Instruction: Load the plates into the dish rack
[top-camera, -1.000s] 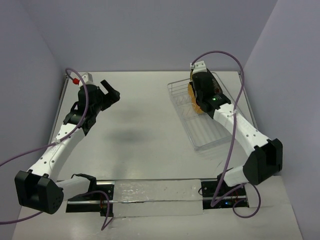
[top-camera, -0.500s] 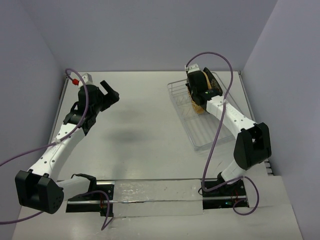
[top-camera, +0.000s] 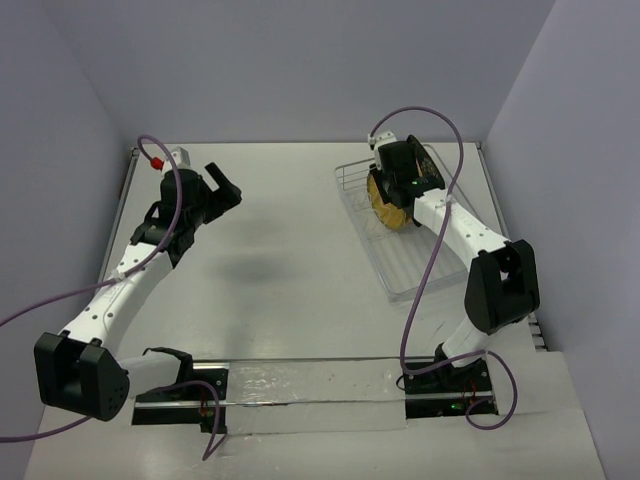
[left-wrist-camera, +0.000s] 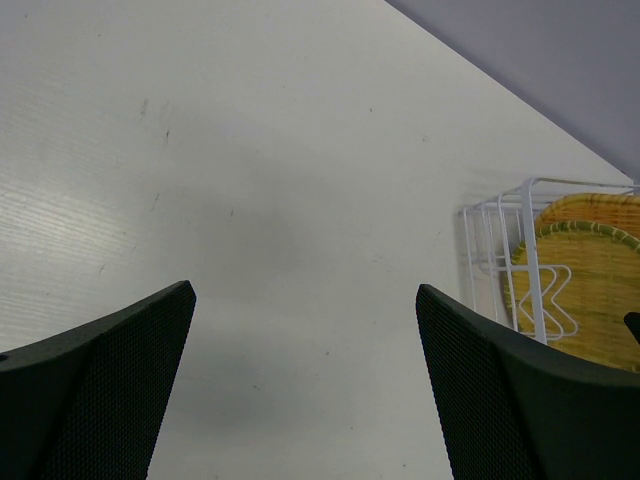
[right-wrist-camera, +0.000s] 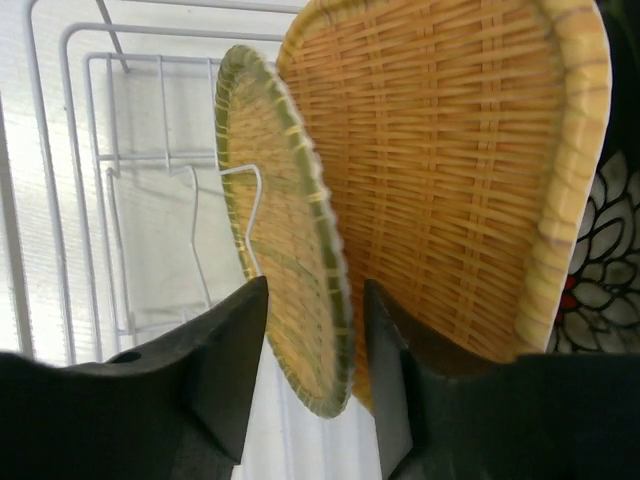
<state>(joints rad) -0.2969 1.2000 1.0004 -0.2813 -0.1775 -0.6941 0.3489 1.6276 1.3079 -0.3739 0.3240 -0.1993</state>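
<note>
The dish rack (top-camera: 412, 268) sits by the far right corner of the table (top-camera: 290, 230). All three plates are in it, up at its far end. The yellow-green plate (right-wrist-camera: 285, 200) stands on its edge between the wires. The orange plate (right-wrist-camera: 450, 180) stands right behind it, very close. The black plate (right-wrist-camera: 600, 270) with flowers peeks out behind the orange one. I cannot tell if it sits in a slot.

The right gripper (right-wrist-camera: 312, 290) has one finger on each side of the yellow-green plate's rim. It is opening and letting go of the plate. The left gripper (left-wrist-camera: 305, 292) is up in the air near the far left corner. Its fingers are wide apart and there is nothing between them.

I think the two woven plates are light and stiff. Their bumpy skin should not slip much. The black plate looks smooth and shiny, so it may slide and could chip. The best place to pinch any of them is the rim that sticks up out of the rack.
</note>
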